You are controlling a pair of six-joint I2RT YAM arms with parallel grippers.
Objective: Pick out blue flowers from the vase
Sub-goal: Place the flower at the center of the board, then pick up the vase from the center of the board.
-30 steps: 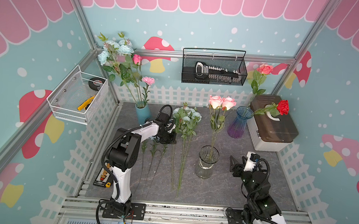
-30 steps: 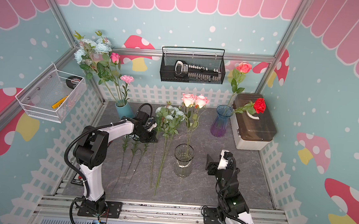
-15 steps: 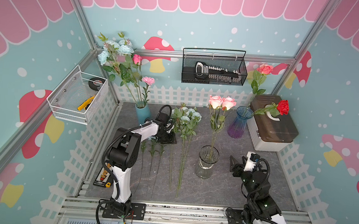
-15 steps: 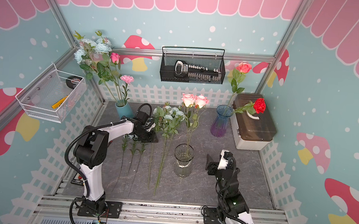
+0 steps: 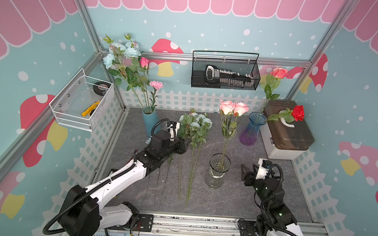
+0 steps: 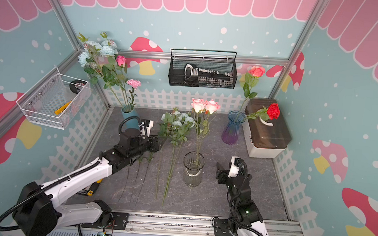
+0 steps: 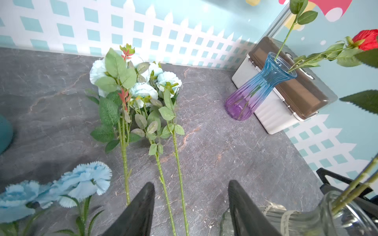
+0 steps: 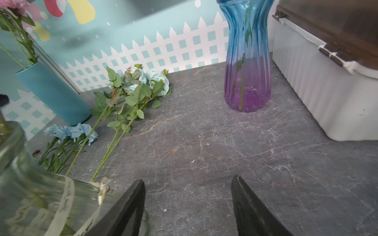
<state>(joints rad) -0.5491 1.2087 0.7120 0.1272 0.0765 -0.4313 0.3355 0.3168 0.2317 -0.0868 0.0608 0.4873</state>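
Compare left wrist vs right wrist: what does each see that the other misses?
Left wrist only: the red rose leaning out of the blue-purple vase.
Right wrist only: part of the pink carnation above the teal vase; left wrist catches just that vase's edge.
Both: the blue flowers lying on the table, the blue-purple vase, the glass vase and the white box. Each also shows its own arm's end, open: left pincer, right pincer.

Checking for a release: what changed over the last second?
The left gripper opened; the blue flowers lie on the table. Its arm moved up. The right gripper stayed open beside the glass vase; the pink roses stayed in it.
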